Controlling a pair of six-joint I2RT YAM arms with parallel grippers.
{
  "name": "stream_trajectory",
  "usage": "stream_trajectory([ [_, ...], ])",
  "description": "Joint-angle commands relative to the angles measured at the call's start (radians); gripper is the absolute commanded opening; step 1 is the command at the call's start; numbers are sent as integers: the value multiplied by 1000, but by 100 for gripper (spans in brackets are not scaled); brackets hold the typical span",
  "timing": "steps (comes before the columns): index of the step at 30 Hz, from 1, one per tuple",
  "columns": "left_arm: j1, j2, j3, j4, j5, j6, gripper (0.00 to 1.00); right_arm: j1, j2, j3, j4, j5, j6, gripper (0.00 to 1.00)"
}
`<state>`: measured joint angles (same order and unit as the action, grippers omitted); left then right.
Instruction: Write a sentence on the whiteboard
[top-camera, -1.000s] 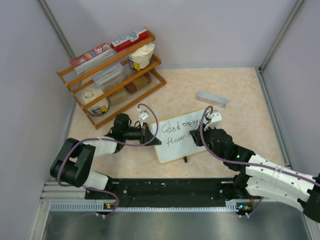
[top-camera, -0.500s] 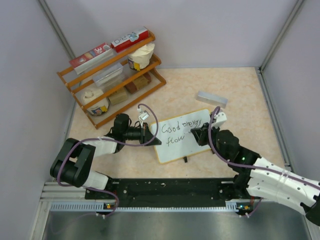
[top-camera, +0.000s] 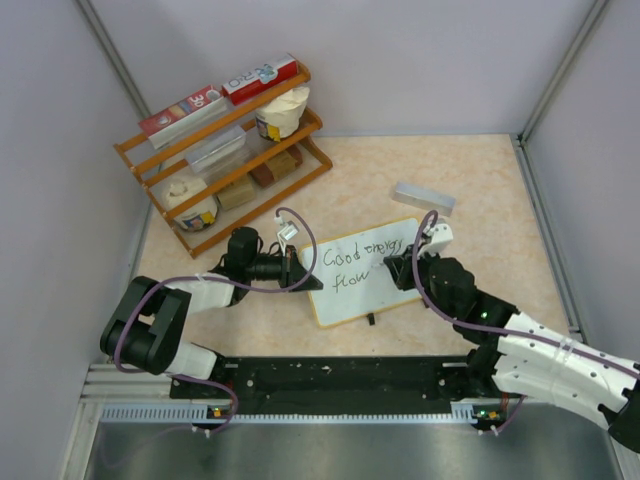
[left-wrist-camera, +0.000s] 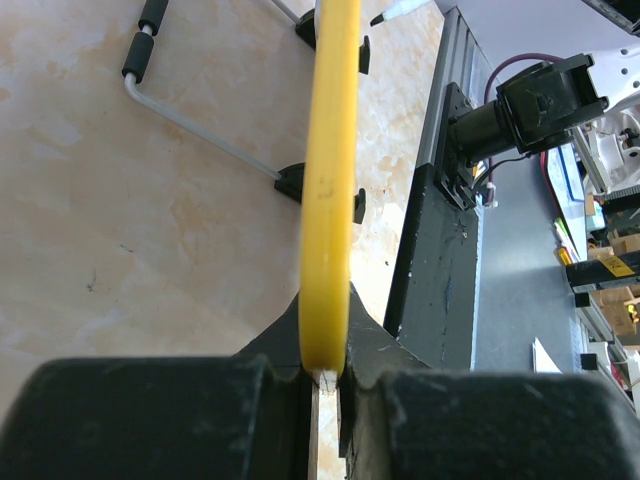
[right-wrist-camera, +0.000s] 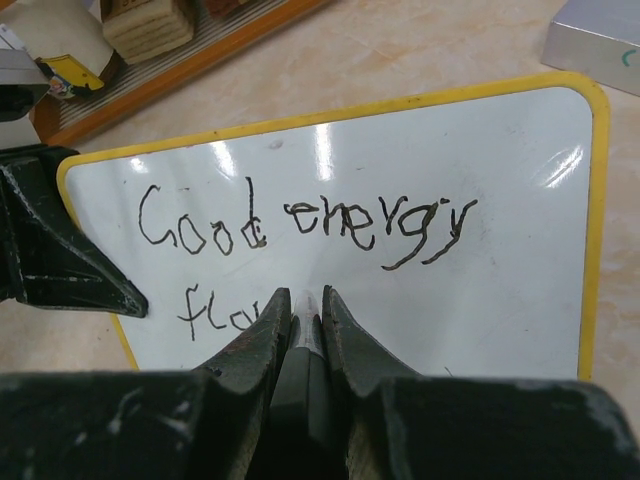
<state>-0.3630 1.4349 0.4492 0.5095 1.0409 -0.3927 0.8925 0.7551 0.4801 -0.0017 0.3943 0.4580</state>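
- The left claw (top-camera: 292, 268) reaches in from the near left and is clamped on the left edge of the whiteboard (top-camera: 345, 300). Its wrist view shows the yellow frame (left-wrist-camera: 325, 200) edge-on, pinched between the two fingers.
- The right claw (top-camera: 392, 270) comes in from the near right, its fingers closed together on a white marker (right-wrist-camera: 303, 350) that points down at the board's face.
- The whiteboard lies on the counter (top-camera: 480, 180) between the two claws, near the middle, turned so its right end sits farther back. A small black foot (top-camera: 370, 319) shows at its near edge.
- The sentence (right-wrist-camera: 300, 220) runs in two lines of black handwriting: "Good energy" on top, and below it the word "flow".
- Just beyond the board's far right corner, apart from it, rests a grey block (top-camera: 422, 197).
- At the far left stands a wooden rack (top-camera: 225, 150) holding boxes and jars.
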Motion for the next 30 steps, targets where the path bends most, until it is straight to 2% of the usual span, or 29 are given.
stream_trajectory([
  [1, -8, -1, 13, -28, -39, 58, 0, -15, 6, 11, 19, 9, 11, 0],
  [30, -10, -1, 13, -28, -41, 58, 0, -24, 69, -9, 11, -66, 16, 0],
])
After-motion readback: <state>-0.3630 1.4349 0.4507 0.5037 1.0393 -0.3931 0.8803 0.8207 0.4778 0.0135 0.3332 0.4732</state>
